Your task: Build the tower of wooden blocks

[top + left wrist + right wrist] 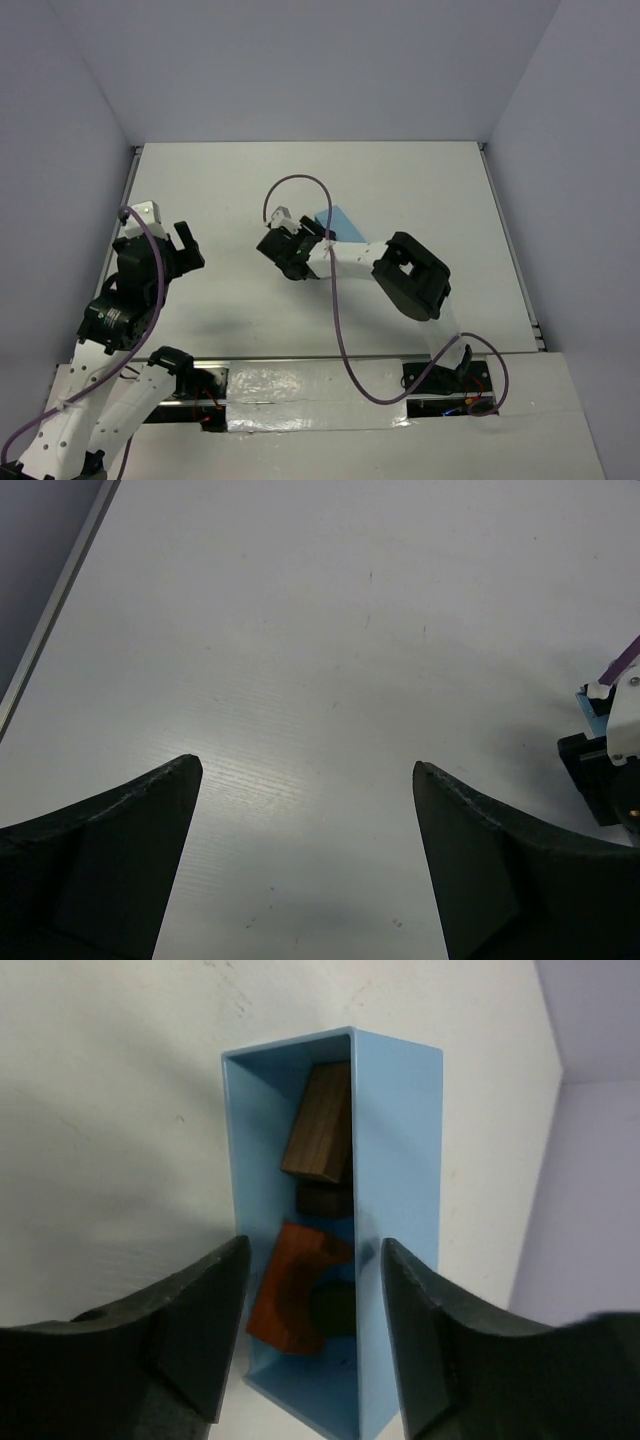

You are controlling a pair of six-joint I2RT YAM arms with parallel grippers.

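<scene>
Top view: left hand (190,250) sits at frame left over bare white worktop (400,180), parked out of the way, I'd guess. Right hand (288,258) is at mid-frame beside the light blue tray (345,220). Blocks are hidden here.

Left wrist view: left hand (305,770) has its fingers wide apart with nothing between them. The right arm and a sliver of tray show at the right edge.

Right wrist view: right hand (312,1245) is apart with nothing clamped, straddling the tray's (400,1160) near end. Inside lie a tilted dark brown block (320,1125), a small dark one (320,1198) and an orange-red arch block (280,1295). They look loosely piled, so probably just set in. No labels or writing readable.
</scene>
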